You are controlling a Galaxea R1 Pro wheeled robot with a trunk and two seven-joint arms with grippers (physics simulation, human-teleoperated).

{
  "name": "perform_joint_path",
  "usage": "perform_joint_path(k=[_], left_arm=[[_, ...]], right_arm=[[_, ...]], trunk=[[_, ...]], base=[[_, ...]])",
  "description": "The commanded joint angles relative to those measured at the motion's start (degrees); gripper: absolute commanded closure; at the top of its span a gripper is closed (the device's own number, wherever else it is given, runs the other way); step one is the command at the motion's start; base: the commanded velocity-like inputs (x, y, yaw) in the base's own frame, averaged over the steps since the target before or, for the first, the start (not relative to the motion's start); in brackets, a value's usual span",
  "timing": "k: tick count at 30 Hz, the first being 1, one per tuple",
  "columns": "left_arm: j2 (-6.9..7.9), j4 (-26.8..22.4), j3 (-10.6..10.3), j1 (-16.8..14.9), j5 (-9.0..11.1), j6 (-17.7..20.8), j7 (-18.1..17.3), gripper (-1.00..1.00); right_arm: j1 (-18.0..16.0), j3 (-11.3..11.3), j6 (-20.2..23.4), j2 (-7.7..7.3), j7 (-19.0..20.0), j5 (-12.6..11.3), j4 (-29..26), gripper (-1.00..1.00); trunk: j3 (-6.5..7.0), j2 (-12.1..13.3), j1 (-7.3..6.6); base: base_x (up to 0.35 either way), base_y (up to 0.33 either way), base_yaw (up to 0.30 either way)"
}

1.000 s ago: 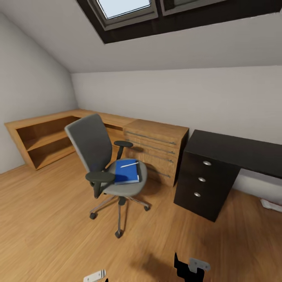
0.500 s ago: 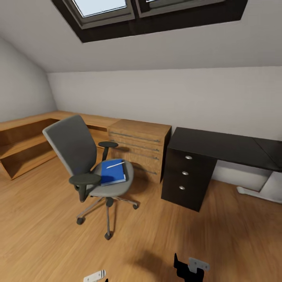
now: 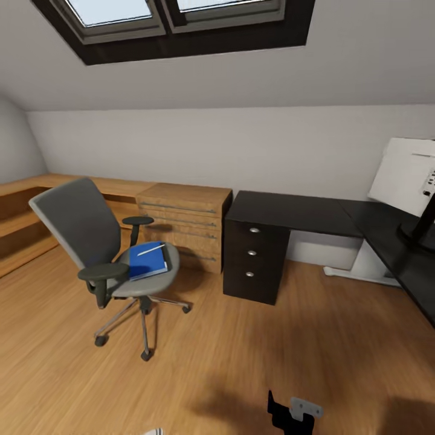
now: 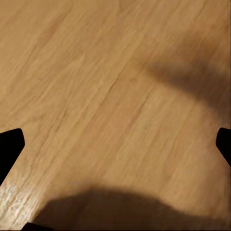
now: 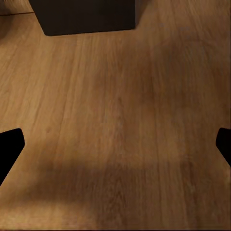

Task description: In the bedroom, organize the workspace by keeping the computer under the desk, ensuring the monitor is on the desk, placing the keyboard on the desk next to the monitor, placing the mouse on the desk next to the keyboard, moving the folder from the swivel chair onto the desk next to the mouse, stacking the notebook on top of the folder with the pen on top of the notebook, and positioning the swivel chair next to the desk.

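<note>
The swivel chair point(image 3: 103, 254) stands on the wood floor point(image 3: 229, 368) at about nine o'clock in the head view, turned partly away from the wall. The blue folder point(image 3: 148, 261) lies flat on its seat, with the white pen point(image 3: 150, 249) resting on top. At about three o'clock from the chair stands a light wood dresser point(image 3: 184, 225), then the black counter point(image 3: 290, 212) with its three-drawer unit, well apart from the chair. The monitor point(image 3: 411, 181) stands on the counter's far wing at three o'clock, white back showing.

Both arms hang low, pointing at bare floor. The left fingers point(image 4: 10, 149) are spread wide, holding nothing; the right fingers point(image 5: 10, 147) are likewise spread and empty, the drawer unit's base point(image 5: 84, 17) beyond them.
</note>
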Motion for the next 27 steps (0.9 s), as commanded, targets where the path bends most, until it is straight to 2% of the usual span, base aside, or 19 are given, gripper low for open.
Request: perform_joint_path(k=[1,9,18,27], left_arm=[[0.04,-0.04,-0.25,-0.01,0.53,-0.15,0.36,-1.0],[0.06,-0.02,-0.24,-0.01,0.59,-0.15,0.36,-1.0],[0.01,-0.16,-0.28,-0.01,0.55,-0.23,0.36,-1.0],[0.05,0.11,-0.21,-0.01,0.63,-0.91,0.43,-1.0]], right_arm=[[-0.04,-0.06,-0.12,0.03,-0.2,0.11,0.04,-1.0],[-0.04,-0.06,-0.12,0.03,-0.2,0.11,0.0,-1.0],[-0.04,-0.06,-0.12,-0.03,-0.2,0.11,-0.05,-1.0],[-0.04,-0.11,-0.09,-0.27,-0.25,0.05,-0.01,-1.0]], trunk=[[-0.05,-0.03,-0.04],[-0.05,-0.03,-0.04],[-0.05,-0.03,-0.04],[1.56,3.58,-2.02]], base=[[-0.303,-0.172,-0.283],[-0.304,-0.165,-0.277],[-0.149,-0.035,-0.08],[-0.012,-0.003,-0.006]])
